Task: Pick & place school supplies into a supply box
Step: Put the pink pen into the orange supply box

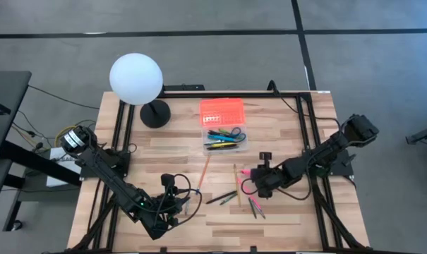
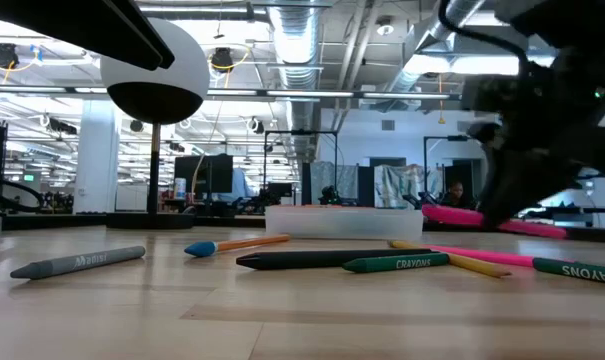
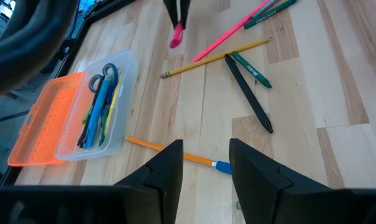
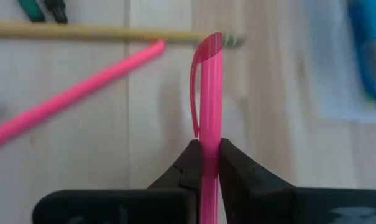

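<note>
Two dark arms over the pale wooden table (image 1: 284, 219), and the right pincer (image 4: 203, 163) has its fingers pressed tight on a bright pink plastic pen with a clip (image 4: 207, 93) (the clip end pokes out ahead of the fingertips). In the overhead view that pincer (image 1: 250, 176) sits right of the table's middle, with the pen showing as a short pink sliver at its tip.

On the boards just beside it lie a thin pink pencil (image 3: 228, 36), a yellow pencil (image 3: 215, 58), a green crayon (image 3: 251, 68) and a black marker (image 3: 250, 99). An orange pencil with a blue tip (image 3: 178, 154) lies apart, nearer the left arm. A grey crayon (image 2: 77, 262) lies off by itself in the low view.

The small clear plastic box (image 1: 224, 137) stands toward the far middle of the table, its bright orange lid (image 1: 221, 110) folded back flat, blue-handled scissors (image 3: 104, 74) and several pens already inside.

The left pincer (image 3: 203, 168) hangs at the near edge with its fingers parted, nothing between them. A white globe lamp on a black base (image 1: 135, 79) stands far left.
</note>
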